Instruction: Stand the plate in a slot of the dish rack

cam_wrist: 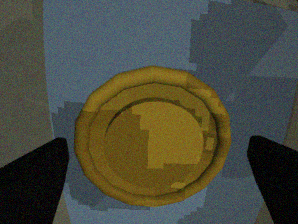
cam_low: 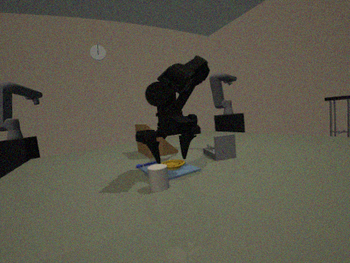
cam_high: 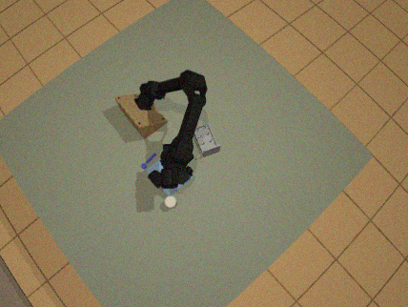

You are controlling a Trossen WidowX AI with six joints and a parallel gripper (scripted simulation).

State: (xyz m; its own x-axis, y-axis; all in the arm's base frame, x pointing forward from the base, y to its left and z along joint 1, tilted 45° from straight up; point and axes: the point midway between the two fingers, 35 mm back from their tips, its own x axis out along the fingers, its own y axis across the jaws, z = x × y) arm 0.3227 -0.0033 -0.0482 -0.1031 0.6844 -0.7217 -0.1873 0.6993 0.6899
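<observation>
The yellow round plate lies flat on a light blue mat. In the top view the arm hides the plate. My gripper is open and empty, pointing down just above the plate. In the wrist view one finger is on each side of the plate, with a gap to its rim. The grey dish rack has several small pegs and a raised end panel. It stands to the right of the arm in the top view, away from the gripper.
A white cylinder stands close beside the blue mat. A blue stick lies at the mat's other side. A brown wedge-shaped block is near the arm's base. Grey arms stand in the background.
</observation>
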